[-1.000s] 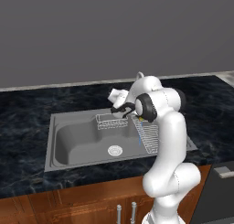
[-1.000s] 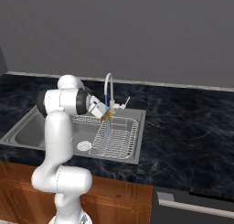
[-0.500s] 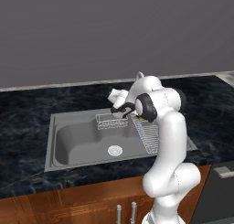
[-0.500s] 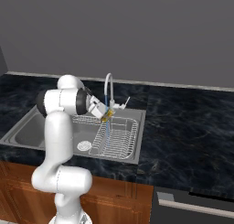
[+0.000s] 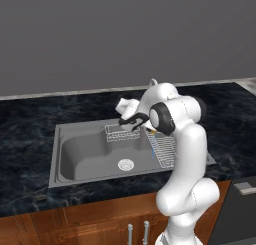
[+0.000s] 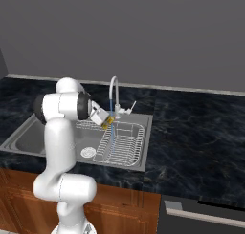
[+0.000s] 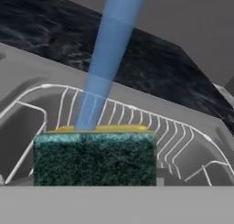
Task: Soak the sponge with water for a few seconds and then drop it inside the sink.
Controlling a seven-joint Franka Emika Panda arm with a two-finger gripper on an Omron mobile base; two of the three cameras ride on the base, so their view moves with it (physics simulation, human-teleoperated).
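Sponge: a flat block, dark green scouring layer facing the hand camera, a thin yellow edge along its far side. It is grasped by the fingers above the sink, just below the curved faucet. The water, a straight translucent blue stream, lands on the sponge's yellow edge and runs on down onto the wire dish rack lying in the sink on the faucet side. A small wire basket hangs at the sink's back wall; the round drain lies in the sink floor. Dark marbled surface surrounds the sink. Compared with the earlier frames, arm and sponge have shifted slightly.
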